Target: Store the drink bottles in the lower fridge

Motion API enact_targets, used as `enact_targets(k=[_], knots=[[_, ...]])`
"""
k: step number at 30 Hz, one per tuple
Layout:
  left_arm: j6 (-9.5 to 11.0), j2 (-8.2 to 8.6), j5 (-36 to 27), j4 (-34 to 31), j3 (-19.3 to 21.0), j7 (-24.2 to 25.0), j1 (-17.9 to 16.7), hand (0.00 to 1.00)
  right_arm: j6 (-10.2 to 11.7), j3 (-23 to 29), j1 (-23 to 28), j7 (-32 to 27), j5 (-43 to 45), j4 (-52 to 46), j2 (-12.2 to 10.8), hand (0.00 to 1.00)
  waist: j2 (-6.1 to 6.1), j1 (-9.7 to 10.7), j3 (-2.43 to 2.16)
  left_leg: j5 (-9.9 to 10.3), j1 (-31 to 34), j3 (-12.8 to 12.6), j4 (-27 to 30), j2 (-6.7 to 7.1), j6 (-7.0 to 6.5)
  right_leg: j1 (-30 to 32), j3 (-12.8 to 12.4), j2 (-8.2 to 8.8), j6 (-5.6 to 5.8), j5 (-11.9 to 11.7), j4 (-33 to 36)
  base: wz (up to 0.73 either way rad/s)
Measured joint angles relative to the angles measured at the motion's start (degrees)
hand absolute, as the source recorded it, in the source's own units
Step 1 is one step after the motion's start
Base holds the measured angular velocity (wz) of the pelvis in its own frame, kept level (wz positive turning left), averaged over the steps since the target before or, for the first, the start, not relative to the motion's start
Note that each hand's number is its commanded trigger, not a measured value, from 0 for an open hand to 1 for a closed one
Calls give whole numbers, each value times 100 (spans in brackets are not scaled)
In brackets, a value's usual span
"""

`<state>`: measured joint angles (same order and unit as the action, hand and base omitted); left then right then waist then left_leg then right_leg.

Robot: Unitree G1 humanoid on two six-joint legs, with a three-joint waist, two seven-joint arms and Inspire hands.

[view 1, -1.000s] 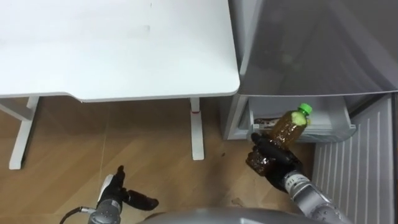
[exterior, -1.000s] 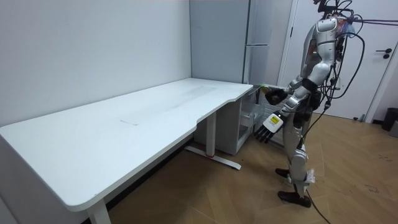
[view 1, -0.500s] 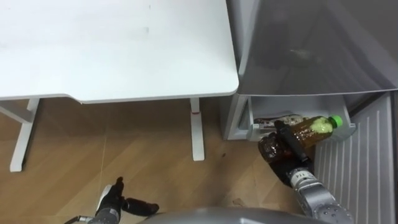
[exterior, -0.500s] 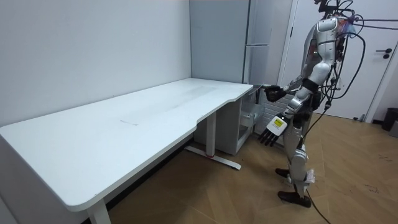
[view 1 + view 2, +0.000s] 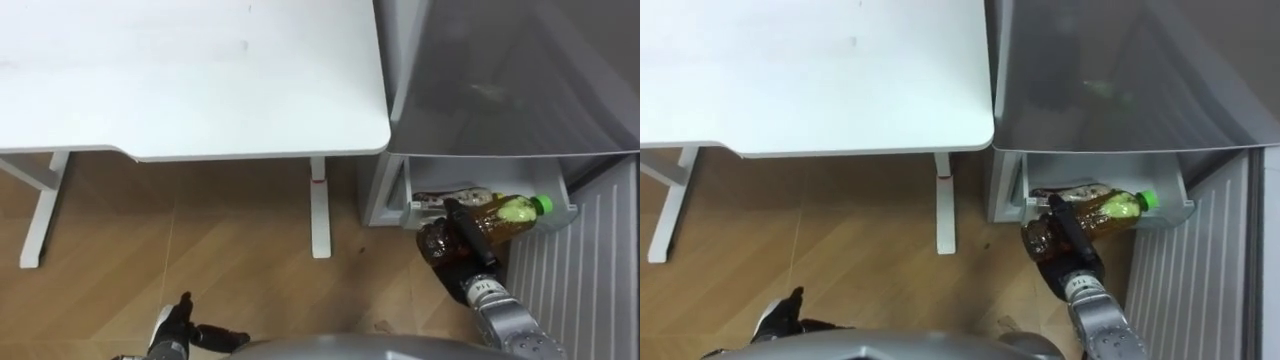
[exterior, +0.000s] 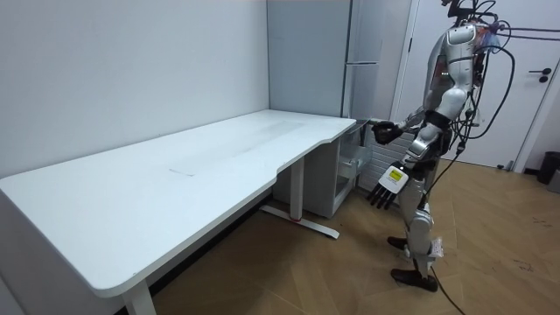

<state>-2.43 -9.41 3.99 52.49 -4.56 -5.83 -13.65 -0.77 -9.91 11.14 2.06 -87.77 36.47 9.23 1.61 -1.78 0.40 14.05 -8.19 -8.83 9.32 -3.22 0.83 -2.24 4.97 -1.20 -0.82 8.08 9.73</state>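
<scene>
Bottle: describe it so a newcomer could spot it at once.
Right of the white table stands the grey fridge, its lower compartment open. At that opening the right hand grips a bottle lying sideways. It is the one with amber drink and a bright green cap.

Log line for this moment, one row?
right hand: shut on bottle, held sideways at open lower fridge | left hand: open, idle, low

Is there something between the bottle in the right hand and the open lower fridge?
Nothing visible. The right hand holds the bottle sideways just before the open lower fridge; a whitish item already lies inside.
</scene>
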Motion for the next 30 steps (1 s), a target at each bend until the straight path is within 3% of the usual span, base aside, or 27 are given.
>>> enact_targets(k=[10, 18, 23, 30], knots=[[-2, -9, 12, 44, 268, -24, -242, 0, 20, 382, -231, -20, -284, 696, -93, 100, -147, -30, -5, 0, -20, 18, 8, 2, 0, -71, 30, 7, 3, 4, -23, 1], [-73, -8, 243, 43, 282, -9, -420, 0, 25, 870, -283, -68, -629, 795, -100, 100, -78, -16, 1, 0, 59, 142, 43, 5, 0, -58, 152, 27, -3, 29, -9, 8], [-145, -12, 255, 42, 495, 14, -566, 0, 82, 1312, -451, -142, -645, 797, -88, 100, -36, -9, 8, -1, 85, 208, 47, 8, 1, -57, 194, 31, -8, 51, -11, 7], [-176, -12, 403, 42, 655, 56, -492, 0, 199, 1493, -744, -236, -630, 820, -40, 100, -40, -12, -3, -5, 270, 362, 105, 36, -3, 45, 326, 72, -4, 79, 6, 11]])
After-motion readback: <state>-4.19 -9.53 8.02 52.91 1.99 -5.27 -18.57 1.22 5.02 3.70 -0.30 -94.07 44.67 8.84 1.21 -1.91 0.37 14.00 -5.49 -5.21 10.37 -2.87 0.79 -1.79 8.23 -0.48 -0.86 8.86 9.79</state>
